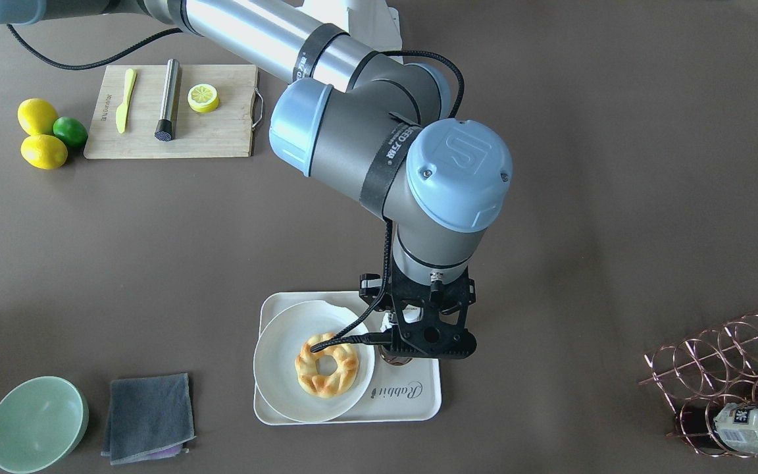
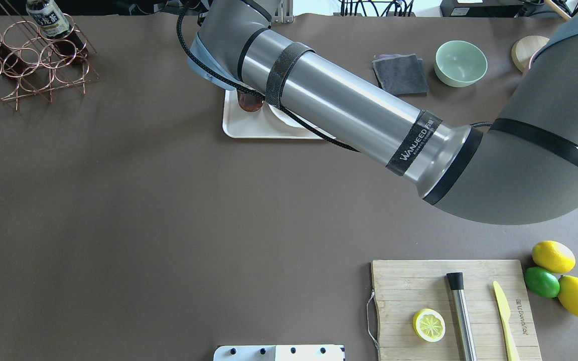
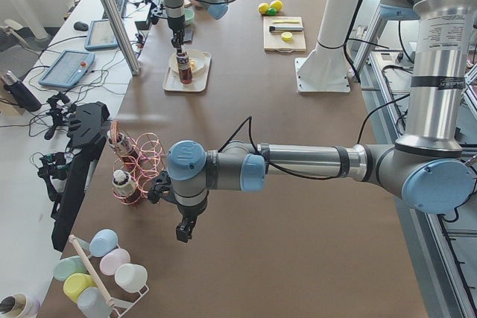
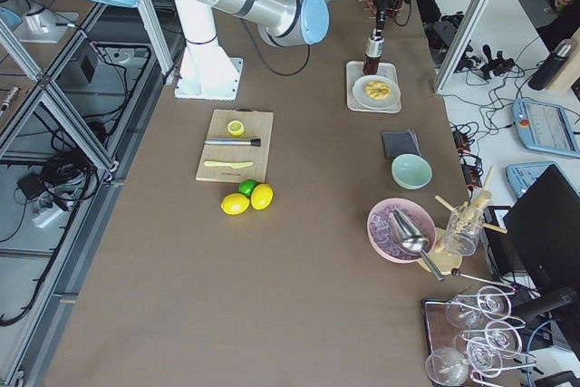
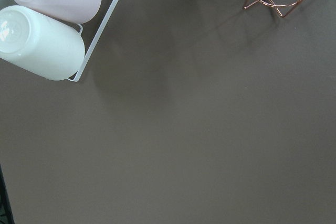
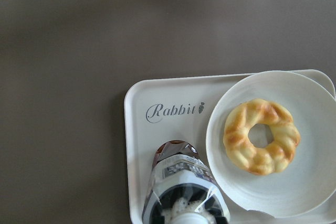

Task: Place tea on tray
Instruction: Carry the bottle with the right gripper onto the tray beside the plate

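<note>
Tea bottle (image 6: 184,182) appears to stand on the tray (image 6: 137,145) beside the doughnut plate (image 6: 294,192), near the desk's far edge. Right gripper (image 1: 428,339) sits above it; its jaws are closed on the bottle; I cannot tell the jaws' state for the left gripper (image 3: 184,230). Remaining, I judge: release, retreat.

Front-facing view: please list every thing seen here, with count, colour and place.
tea: 1, dark brown, on tray under gripper
tray: 1, cream-white, bottom centre
plate: 1, white, on tray
doughnut: 1, golden, on plate
bowl: 1, pale green, bottom left
cloth: 1, grey, beside bowl
board: 1, wood, top left
knife: 1, yellow, on board
metal rod: 1, silver, on board
lemon half: 1, yellow, on board
lemons: 2, yellow, left of board
lime: 1, green, by lemons
rack: 1, copper, bottom right
second bottle: 1, white-labelled, in rack
right arm: 1, grey-blue, from top
right gripper: 1, black, above tea, jaws hidden
</note>
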`<state>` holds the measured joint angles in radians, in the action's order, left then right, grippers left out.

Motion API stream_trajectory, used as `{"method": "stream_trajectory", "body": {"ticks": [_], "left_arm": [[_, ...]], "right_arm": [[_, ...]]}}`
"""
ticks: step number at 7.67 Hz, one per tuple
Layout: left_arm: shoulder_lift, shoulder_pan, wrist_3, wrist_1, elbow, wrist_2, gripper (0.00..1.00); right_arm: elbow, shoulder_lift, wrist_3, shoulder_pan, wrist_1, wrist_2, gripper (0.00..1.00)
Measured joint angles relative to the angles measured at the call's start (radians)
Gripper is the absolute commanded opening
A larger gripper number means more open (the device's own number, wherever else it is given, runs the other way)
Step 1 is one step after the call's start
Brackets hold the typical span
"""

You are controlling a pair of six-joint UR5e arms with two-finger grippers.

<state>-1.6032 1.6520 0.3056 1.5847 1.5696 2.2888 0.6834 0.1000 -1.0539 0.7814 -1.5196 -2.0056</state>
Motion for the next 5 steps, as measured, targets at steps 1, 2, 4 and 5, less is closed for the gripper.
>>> {"method": "stream_trajectory", "body": {"ticks": [1,2,4,5], "left_arm": [[-0.006,0.000,0.000,-0.001,-0.003,0.000,0.98],[-0.012,0.000,-0.001,-0.001,-0.007,0.000,0.98],[-0.025,0.000,-0.001,0.004,-0.024,0.000,0.98],[-0.032,0.000,-0.001,0.006,-0.034,0.000,0.98]], "right_arm": [[-0.003,0.000,-0.001,-0.004,0.002,-0.001,0.00],[-0.004,0.000,-0.001,-0.006,0.003,-0.001,0.00],[-0.004,0.004,-0.002,-0.008,0.005,-0.001,0.99],[-0.004,0.007,-0.004,-0.009,0.010,-0.001,1.00]]}}
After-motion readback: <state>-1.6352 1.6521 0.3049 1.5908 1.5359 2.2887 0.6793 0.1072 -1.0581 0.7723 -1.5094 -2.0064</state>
